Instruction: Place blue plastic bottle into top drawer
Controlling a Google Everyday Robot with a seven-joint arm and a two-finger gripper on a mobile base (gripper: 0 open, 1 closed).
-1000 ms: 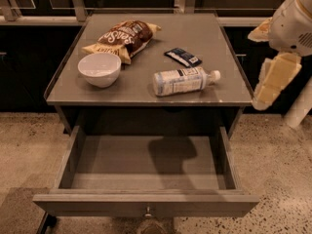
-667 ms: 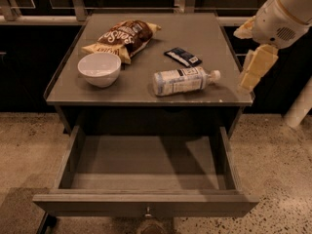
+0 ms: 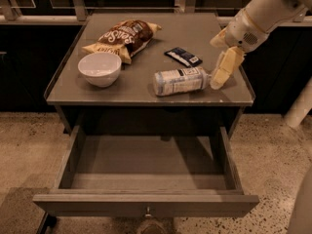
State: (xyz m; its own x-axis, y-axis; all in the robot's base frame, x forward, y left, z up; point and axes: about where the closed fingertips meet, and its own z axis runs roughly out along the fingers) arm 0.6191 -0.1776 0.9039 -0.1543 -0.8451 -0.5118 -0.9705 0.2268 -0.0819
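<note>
The blue plastic bottle point(image 3: 179, 81) lies on its side on the grey cabinet top point(image 3: 195, 33), cap pointing right. The gripper point(image 3: 220, 75) hangs from the pale arm that comes in from the upper right, just right of the bottle's cap and close above the top. The top drawer point(image 3: 146, 167) is pulled open below the cabinet top; its flat grey bottom holds nothing, and a small round knob point(image 3: 147, 211) sits at its front centre.
A white bowl point(image 3: 99, 68) stands at the left of the top. A brown chip bag point(image 3: 122, 37) lies behind it. A small flat dark blue packet point(image 3: 183, 56) lies behind the bottle. Speckled floor surrounds the cabinet; a white post point(image 3: 300, 106) stands at right.
The arm and gripper have moved left and in over the cabinet top, from beyond its right edge to just beside the bottle's cap. The bottle has not moved.
</note>
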